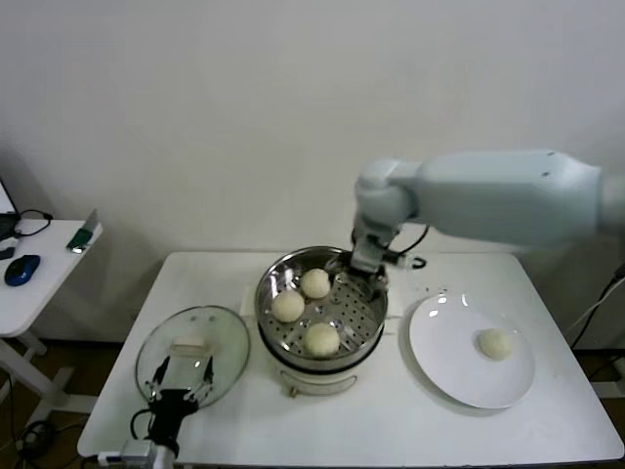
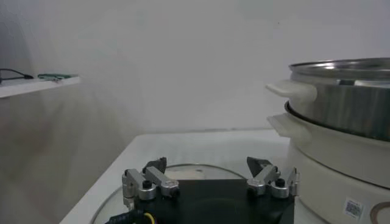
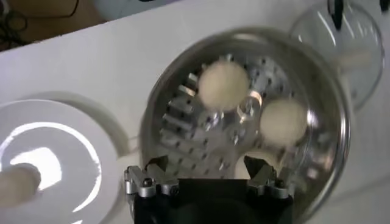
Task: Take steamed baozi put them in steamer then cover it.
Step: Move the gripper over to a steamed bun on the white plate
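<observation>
The steel steamer point(image 1: 366, 318) stands mid-table on a white base with three baozi on its holed tray: one at the back point(image 1: 314, 283), one at the left point(image 1: 287, 306), one at the front point(image 1: 321, 339). A fourth baozi point(image 1: 495, 343) lies on the white plate point(image 1: 459, 376) to the right. My right gripper point(image 1: 366, 277) hangs open and empty over the steamer's back right rim; its wrist view shows the tray point(image 3: 201, 131) and three baozi point(image 3: 223, 85) below its jaws point(image 3: 207, 167). The glass cover point(image 1: 225, 342) lies flat left of the steamer. My left gripper point(image 1: 182, 383) is open at the cover's front edge point(image 2: 195, 168).
A small side table point(image 1: 34, 278) at far left holds a blue mouse point(image 1: 21, 270) and other items. The steamer's white handles point(image 2: 292, 91) stick out toward the cover. The white wall stands close behind the table.
</observation>
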Controlling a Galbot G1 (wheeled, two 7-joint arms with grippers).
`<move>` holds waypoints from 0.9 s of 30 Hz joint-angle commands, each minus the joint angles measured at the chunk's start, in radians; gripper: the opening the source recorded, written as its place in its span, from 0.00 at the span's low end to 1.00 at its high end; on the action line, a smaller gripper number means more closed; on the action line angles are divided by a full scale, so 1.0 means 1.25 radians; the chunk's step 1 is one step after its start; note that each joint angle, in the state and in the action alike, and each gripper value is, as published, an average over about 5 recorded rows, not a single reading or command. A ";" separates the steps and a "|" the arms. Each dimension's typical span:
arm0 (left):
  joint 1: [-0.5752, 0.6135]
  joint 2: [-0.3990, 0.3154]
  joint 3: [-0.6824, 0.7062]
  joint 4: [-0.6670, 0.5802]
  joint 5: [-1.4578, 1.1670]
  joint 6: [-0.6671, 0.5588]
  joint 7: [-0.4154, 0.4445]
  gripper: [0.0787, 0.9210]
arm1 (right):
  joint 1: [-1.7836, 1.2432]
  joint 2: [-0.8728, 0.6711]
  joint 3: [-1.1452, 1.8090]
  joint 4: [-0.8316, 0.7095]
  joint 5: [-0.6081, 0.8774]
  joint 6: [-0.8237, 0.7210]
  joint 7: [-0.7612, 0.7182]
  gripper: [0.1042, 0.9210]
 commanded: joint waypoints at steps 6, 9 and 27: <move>-0.016 0.002 -0.002 0.014 -0.008 0.000 0.001 0.88 | 0.148 -0.378 -0.278 -0.024 0.186 -0.173 0.001 0.88; -0.019 0.003 -0.003 0.016 -0.010 0.002 0.002 0.88 | 0.062 -0.448 -0.250 -0.020 0.121 -0.212 0.016 0.88; -0.007 -0.007 -0.013 0.016 0.005 0.006 0.005 0.88 | -0.457 -0.463 0.192 -0.193 -0.117 -0.278 0.067 0.88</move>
